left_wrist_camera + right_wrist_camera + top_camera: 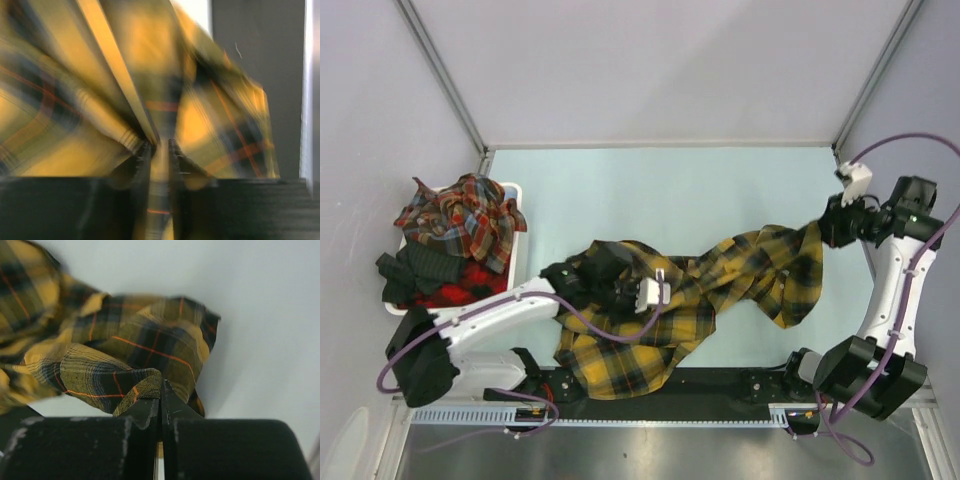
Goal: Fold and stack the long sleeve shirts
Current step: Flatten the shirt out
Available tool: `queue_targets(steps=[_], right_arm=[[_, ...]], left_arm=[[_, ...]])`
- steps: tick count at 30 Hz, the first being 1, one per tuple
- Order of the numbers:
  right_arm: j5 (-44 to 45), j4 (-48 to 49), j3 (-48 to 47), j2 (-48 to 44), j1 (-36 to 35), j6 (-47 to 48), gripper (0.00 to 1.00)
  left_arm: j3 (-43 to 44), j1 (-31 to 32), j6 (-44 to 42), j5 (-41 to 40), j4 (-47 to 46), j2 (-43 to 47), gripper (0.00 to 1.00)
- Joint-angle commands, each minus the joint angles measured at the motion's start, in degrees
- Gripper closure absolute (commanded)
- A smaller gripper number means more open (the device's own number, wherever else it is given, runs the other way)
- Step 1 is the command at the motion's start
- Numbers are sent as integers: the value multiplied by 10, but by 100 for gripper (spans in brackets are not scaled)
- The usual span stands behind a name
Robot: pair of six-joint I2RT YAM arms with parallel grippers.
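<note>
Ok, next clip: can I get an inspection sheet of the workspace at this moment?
Surface: pale green table, bare behind the shirt.
Job's things: mustard plaid shirt stretched out crumpled across the near table, not folded; red plaid shirts heaped in the white bin at the left.
Clutter: nothing seen.
Grippers: left gripper slightly open at the mustard plaid shirt near its middle; right gripper shut on a fabric edge at its right end.
Cables: purple cables loop along both arms.
Surroundings: grey walls and metal frame posts.
</note>
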State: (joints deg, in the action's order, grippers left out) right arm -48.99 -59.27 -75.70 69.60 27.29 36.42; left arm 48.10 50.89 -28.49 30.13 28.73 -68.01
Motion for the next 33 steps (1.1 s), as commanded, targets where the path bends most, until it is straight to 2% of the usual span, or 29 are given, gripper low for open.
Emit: queue_targets(steps=[1, 2, 3, 5, 7, 11, 14, 16, 17, 20, 26, 30, 33], right_arm=[[101, -14, 46, -53, 19, 192, 100], [101, -23, 50, -61, 18, 206, 100], [98, -30, 53, -64, 18, 213, 100], [95, -72, 60, -71, 18, 262, 100], [107, -95, 71, -77, 17, 289, 100], [130, -96, 127, -107, 19, 326, 100], [135, -87, 146, -127, 18, 324, 100], [137, -83, 154, -128, 18, 320, 100], [139, -81, 154, -127, 18, 316, 100], [147, -82, 149, -119, 18, 306, 100], [145, -87, 157, -123, 18, 294, 100], [143, -76, 161, -124, 18, 284, 100], [141, -70, 157, -120, 19, 273, 100]], left_arm=[[-26, -2, -24, 11, 84, -26, 64], [-23, -16, -25, 31, 84, -18, 57], [-12, -34, -25, 44, 79, -12, 42], [10, -110, -47, 79, 85, -5, 29], [66, -181, -73, 92, 113, -28, 24], [156, -215, -118, 42, 122, -90, 19], [224, -215, -131, 35, 110, -161, 18], [293, -210, -138, 61, 123, -227, 18], [339, -205, -133, 66, 138, -247, 15], [378, -168, -87, 68, 142, -302, 6], [287, -74, 21, 9, 53, -285, 5], [250, -20, 77, -30, 31, -298, 8], [232, -5, 113, -95, 17, -318, 14]])
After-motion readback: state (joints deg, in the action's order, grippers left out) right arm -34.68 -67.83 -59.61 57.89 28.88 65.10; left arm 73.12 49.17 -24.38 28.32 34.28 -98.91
